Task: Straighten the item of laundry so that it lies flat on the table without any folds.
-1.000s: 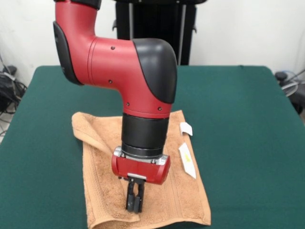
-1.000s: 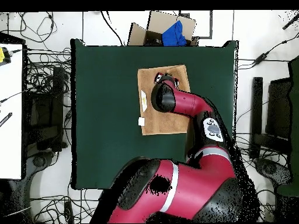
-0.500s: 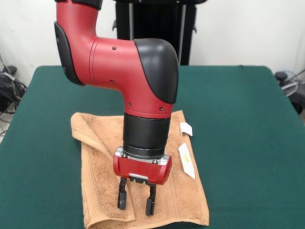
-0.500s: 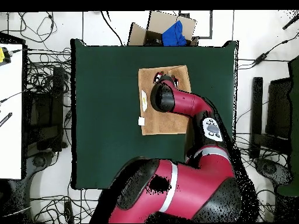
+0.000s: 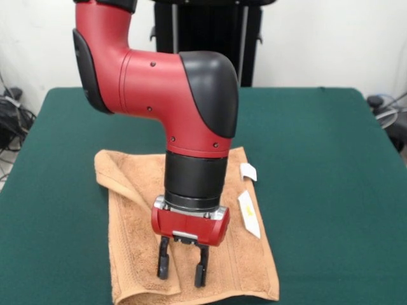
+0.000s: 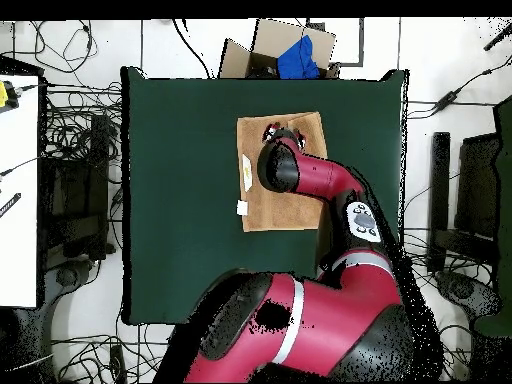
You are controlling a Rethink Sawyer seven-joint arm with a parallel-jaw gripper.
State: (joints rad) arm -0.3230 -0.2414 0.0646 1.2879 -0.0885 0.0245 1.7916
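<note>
Towel [image 5: 133, 222]: orange-tan terry, lying on the green counter [image 5: 318, 165] toward its near edge in the front view; in the overhead view it sits near the counter's top edge, slightly right of centre. Mostly spread. Left side turned over on itself in a raised fold [image 5: 114, 178], widest at the near end. Near-left hem shows a small lip or doubled edge, though the frame cuts it off and this is not certain. Two white tags [image 5: 249, 210] lie at the right edge, partly on the green cloth.

Tool [image 5: 182, 273]: fingers parted, nothing between them, pointing down at a tilt above the towel's near-middle part. Tips look just off or barely on the terry; contact cannot be settled from this angle.

Arm [image 5: 172, 89]: comes down over the towel's middle, hiding much of it in both views.

Step in hand: judged as between grasps, tool empty and free over the cloth, flattening unfinished.

Next move calls for: shift to the folded near-left corner, pinch only the top layer at its edge, draw it outward and away from the towel's centre, keeping low so the rest of the cloth does not drag.
</note>
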